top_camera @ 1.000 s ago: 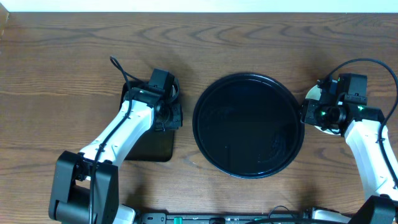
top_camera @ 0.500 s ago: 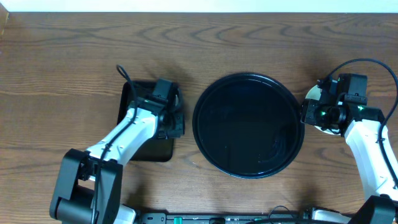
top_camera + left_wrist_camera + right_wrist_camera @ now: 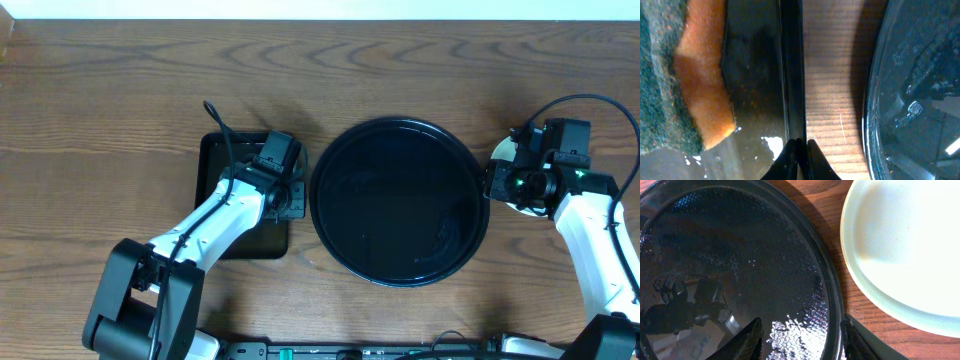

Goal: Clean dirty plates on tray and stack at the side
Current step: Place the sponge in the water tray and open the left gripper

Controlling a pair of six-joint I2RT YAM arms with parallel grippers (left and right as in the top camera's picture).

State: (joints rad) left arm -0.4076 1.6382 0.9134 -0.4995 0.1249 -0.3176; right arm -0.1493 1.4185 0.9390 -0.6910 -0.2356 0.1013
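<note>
Overhead, a brown wood-grain table fills the view, with a pale strip along its far edge; nothing more of the room shows. Two trays sit on it: the big round glossy black tray at the centre, and a smaller rectangular one just to its left, a narrow band of wood between them. One sponge, orange with a green scouring face, lies in the rectangular tray. One pale mint plate shows, resting on the table just right of the round tray and apart from its rim; I cannot tell if others lie under it. Two arms reach in. The left claw is closed on the rectangular tray's inner rim. The right claw stands apart, fingers either side of the round tray's rim, gripping nothing.
</note>
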